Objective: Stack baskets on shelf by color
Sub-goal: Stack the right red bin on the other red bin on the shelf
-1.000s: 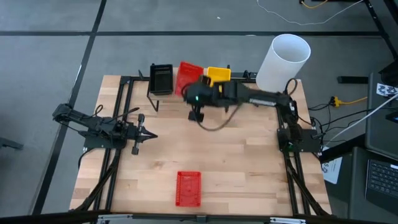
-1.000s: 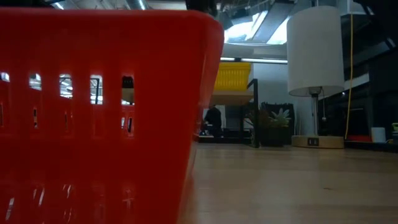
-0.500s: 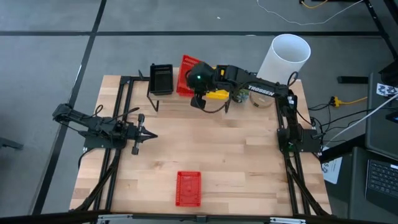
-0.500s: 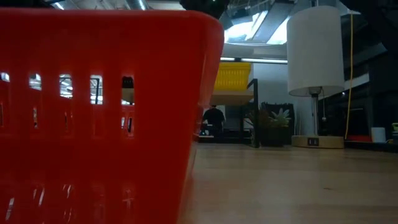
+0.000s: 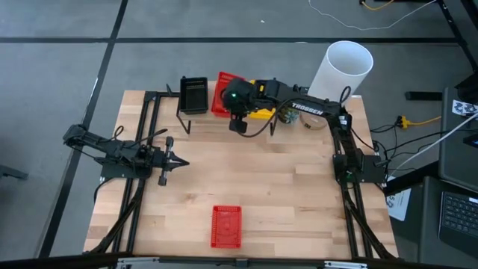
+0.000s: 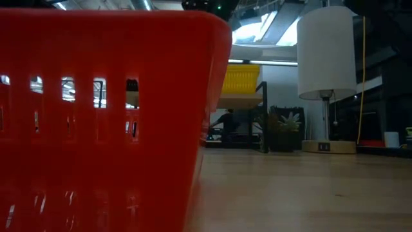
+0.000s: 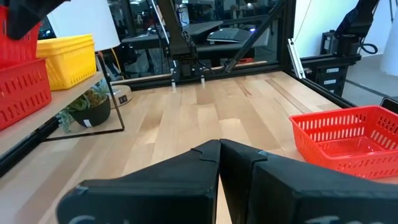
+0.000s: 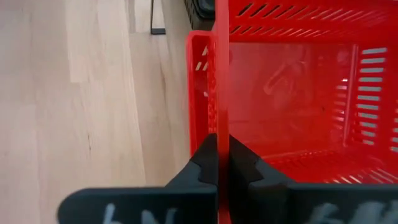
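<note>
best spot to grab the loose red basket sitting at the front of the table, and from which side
Probably pinch one thin upright wall of the loose red basket at its rim, coming straight down from above. It sits flat and open-side up with bare table all round, so any wall is free. The right gripper holds its own red basket that way, shut on one wall.

the right arm (image 5: 299, 110) hides most of the shelf (image 5: 196, 116) top and part of its red baskets (image 5: 221, 93). a near red basket (image 6: 103, 122) fills about the left half of the low view, cut off by the frame.
</note>
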Available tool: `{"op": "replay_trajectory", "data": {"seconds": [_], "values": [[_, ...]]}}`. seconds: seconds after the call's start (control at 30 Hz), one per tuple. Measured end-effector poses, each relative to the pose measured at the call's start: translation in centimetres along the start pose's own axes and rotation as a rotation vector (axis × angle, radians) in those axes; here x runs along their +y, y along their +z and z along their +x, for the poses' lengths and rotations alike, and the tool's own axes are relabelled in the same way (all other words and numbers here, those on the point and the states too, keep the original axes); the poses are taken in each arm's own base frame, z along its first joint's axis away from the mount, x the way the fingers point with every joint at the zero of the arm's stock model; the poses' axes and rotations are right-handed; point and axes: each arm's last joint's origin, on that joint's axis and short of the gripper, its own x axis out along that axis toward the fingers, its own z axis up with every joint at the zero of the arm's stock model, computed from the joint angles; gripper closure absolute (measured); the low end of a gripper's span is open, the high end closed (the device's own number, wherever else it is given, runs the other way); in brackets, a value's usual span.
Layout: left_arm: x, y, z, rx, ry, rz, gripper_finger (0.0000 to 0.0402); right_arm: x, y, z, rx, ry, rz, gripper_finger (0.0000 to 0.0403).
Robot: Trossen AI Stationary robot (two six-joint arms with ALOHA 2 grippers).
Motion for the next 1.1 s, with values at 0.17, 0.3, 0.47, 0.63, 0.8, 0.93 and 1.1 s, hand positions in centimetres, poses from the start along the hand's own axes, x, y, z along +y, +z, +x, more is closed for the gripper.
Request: {"op": "replay_trajectory", "data": {"seconds": [0.17, 0.3, 0.47, 0.63, 0.8, 0.93, 1.1], "values": [[0.01, 0.0, 0.0, 0.0, 0.003, 0.003, 0.0399, -0.24, -0.47, -0.08, 0.044, 0.004, 0.002, 0.0403], [0.01, 0.0, 0.0, 0.0, 0.002, 0.003, 0.0399, -0.32, -0.55, -0.08, 0.05, 0.004, 0.002, 0.0402], [0.01, 0.0, 0.0, 0.0, 0.002, 0.003, 0.0399, -0.36, -0.47, -0.08, 0.042, 0.002, 0.003, 0.0392], [0.01, 0.0, 0.0, 0.0, 0.002, 0.002, 0.0399, -0.34, -0.54, -0.06, 0.049, 0.004, -0.007, 0.0382], [0.01, 0.0, 0.0, 0.0, 0.002, 0.002, 0.0399, -0.34, -0.54, -0.06, 0.049, 0.004, -0.022, 0.0358], [0.01, 0.0, 0.0, 0.0, 0.002, 0.002, 0.0399, -0.34, -0.54, -0.06, 0.049, 0.005, -0.024, 0.0332], [0.01, 0.0, 0.0, 0.0, 0.002, 0.001, 0.0399, -0.22, -0.47, -0.1, 0.045, 0.005, -0.022, 0.0301]]}}
